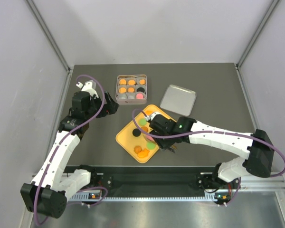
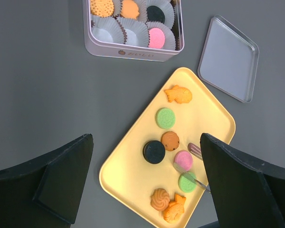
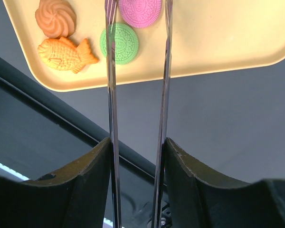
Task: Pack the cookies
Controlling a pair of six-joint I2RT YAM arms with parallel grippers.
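Several cookies lie on a yellow tray (image 2: 128, 171): a green disc (image 2: 165, 118), a black one (image 2: 154, 152), a brown one (image 2: 170, 140), a pink one (image 2: 183, 160), another green one (image 2: 187, 182), and swirl and fish shapes. A tin (image 2: 133, 51) with white paper cups holds orange, black and pink cookies. My right gripper (image 3: 137, 142) is shut on metal tongs (image 3: 109, 71), whose arms stand apart on either side of the pink cookie (image 3: 140, 9). My left gripper (image 2: 146, 142) is open and empty, high above the bare table left of the tin.
The tin's lid (image 1: 178, 99) lies flat to the right of the tin (image 1: 131, 88) and behind the tray (image 1: 126, 138). The right arm (image 1: 213, 137) reaches over the tray's right side. Grey walls stand on three sides of the table.
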